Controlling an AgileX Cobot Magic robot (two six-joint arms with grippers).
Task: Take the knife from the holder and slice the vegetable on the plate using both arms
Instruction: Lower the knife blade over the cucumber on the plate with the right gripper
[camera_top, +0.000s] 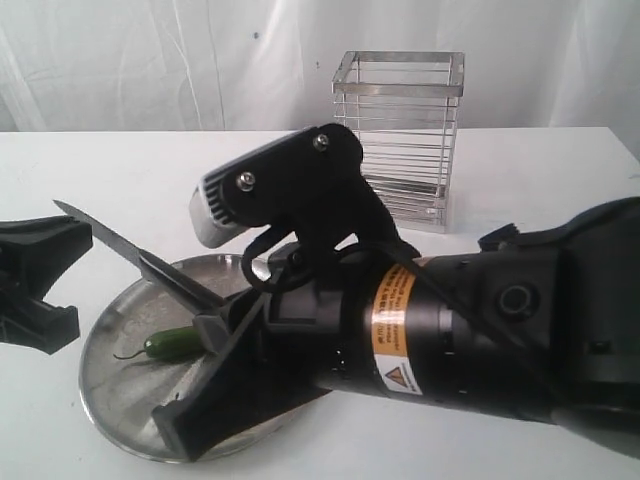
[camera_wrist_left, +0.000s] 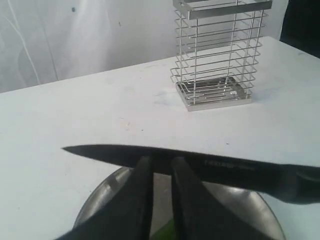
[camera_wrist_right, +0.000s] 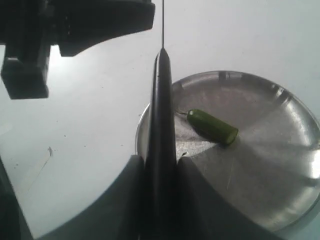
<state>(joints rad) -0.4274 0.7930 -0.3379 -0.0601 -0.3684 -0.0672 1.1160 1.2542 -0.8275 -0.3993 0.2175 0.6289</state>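
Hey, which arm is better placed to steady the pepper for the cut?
The left. The right gripper is shut on the knife, blade raised above the plate. The left gripper is open and empty beside the plate, on the stem end of the pepper, though it has yet to reach it.

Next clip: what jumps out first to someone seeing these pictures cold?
The right gripper, huge in the exterior foreground, is shut on the knife, whose dark blade slants up over the plate. A green vegetable lies on that plate, one end cut flat. Behind stands the empty wire holder.
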